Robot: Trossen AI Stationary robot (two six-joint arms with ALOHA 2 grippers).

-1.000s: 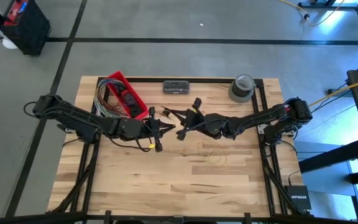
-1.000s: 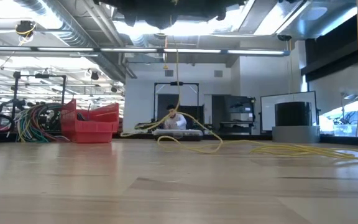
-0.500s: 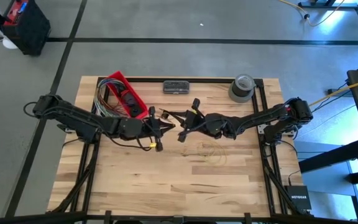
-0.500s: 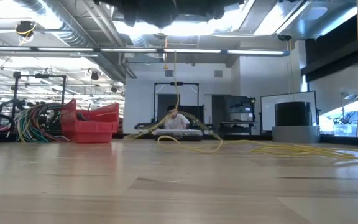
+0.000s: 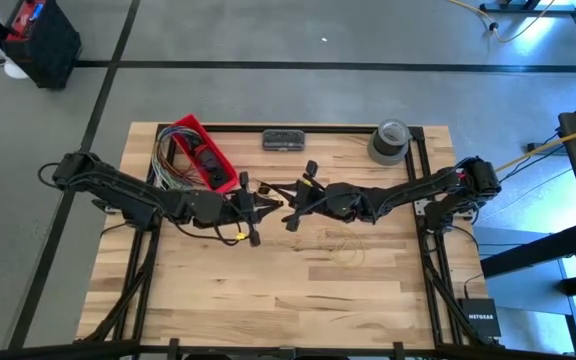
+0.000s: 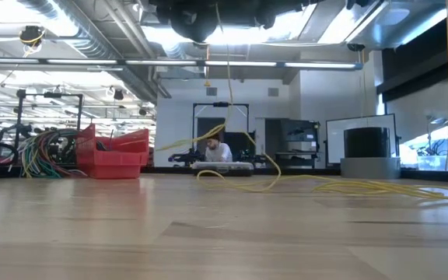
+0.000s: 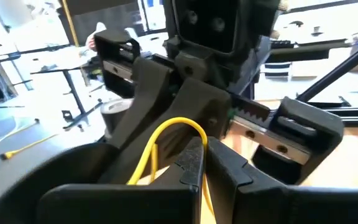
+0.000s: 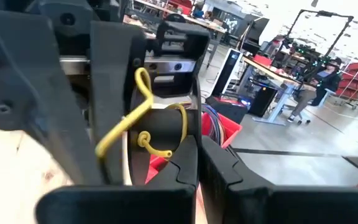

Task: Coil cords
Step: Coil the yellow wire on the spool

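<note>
Wooden table (image 5: 268, 290) carries red bin (image 5: 200, 150), wire bundle (image 5: 168, 160), tape roll (image 5: 390, 140).

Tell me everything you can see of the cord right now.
The cord is thin, yellow and limp. Both the left gripper and the right gripper, shut, pinch it above mid-table. From there a strand hangs straight down, visible in the low view, into loose loops lying on the wooden table. A short arch of it rises between the left fingers; a kinked piece shows past the right fingers.
</note>
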